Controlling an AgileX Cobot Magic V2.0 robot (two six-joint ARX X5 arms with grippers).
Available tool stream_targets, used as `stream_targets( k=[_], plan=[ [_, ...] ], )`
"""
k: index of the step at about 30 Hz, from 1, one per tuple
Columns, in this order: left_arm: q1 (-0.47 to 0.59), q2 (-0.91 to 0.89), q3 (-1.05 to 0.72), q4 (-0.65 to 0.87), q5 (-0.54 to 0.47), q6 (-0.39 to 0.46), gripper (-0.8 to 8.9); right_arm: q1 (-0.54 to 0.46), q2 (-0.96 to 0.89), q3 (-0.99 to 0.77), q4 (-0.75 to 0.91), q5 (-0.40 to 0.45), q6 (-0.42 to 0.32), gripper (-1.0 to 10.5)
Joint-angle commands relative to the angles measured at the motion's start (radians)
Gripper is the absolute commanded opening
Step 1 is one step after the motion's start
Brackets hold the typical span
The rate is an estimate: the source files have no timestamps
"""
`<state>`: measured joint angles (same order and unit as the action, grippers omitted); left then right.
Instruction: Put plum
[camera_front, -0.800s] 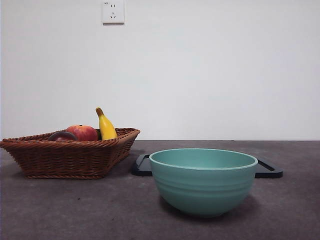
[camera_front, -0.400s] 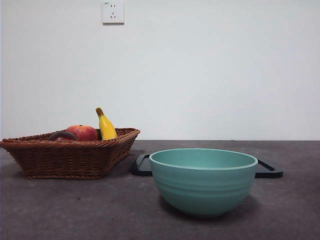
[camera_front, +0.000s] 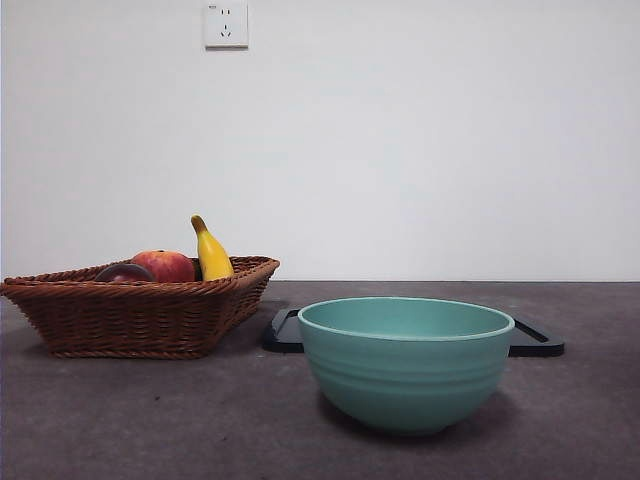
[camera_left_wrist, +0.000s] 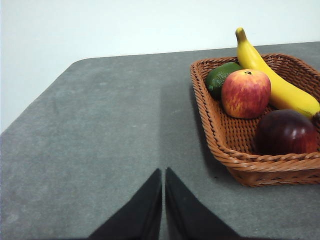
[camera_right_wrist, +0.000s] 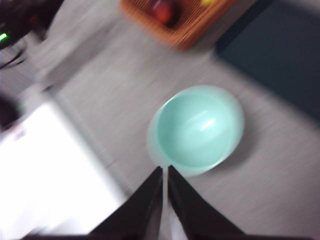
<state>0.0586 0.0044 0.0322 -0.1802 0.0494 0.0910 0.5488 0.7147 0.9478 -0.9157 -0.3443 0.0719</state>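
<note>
The plum (camera_left_wrist: 286, 132), dark maroon and glossy, lies in the near corner of a brown wicker basket (camera_left_wrist: 235, 157). In the front view only the plum's top (camera_front: 125, 272) peeks over the basket rim (camera_front: 140, 288). My left gripper (camera_left_wrist: 163, 174) is shut with nothing in it, over bare table a short way from the basket. My right gripper (camera_right_wrist: 165, 170) is also shut and empty, high above the table, well short of a teal bowl (camera_right_wrist: 200, 127). That view is blurred. Neither arm shows in the front view.
In the basket with the plum lie a red-orange fruit (camera_left_wrist: 246, 93), a yellow banana (camera_left_wrist: 275, 85) and a green fruit (camera_left_wrist: 222, 77). The teal bowl (camera_front: 405, 360) stands front and centre, with a flat black tray (camera_front: 540, 340) behind it. The table edge (camera_left_wrist: 30, 105) runs near the right gripper.
</note>
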Motion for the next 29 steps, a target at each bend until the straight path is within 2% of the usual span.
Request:
stream_targets(
  k=[1,7,10,13,20,29],
  plan=[
    [0.002,-0.001,-0.021,-0.007,-0.001,-0.003,0.09,-0.091,-0.042,-0.022,0.145,0.030,-0.109,0.1],
    [0.002,-0.001,-0.021,-0.007,-0.001,-0.003,0.09,-0.366,-0.200,-0.191,0.404,0.060,-0.119,0.1],
    [0.002,-0.001,-0.021,-0.007,-0.001,-0.003,0.09,-0.462,-0.283,-0.309,0.523,0.117,-0.121,0.1],
    [0.002,-0.001,-0.021,-0.007,-0.001,-0.003,0.09,-0.526,-0.372,-0.437,0.637,0.120,-0.125,0.1],
    [0.002,-0.001,-0.021,-0.007,-0.001,-0.003,0.09,-0.574,-0.539,-0.697,0.850,0.182,-0.124,0.1],
    [0.002,-0.001,-0.021,-0.007,-0.001,-0.003,0.09,-0.580,-0.655,-0.868,0.879,0.278,-0.108,0.1]
  ],
)
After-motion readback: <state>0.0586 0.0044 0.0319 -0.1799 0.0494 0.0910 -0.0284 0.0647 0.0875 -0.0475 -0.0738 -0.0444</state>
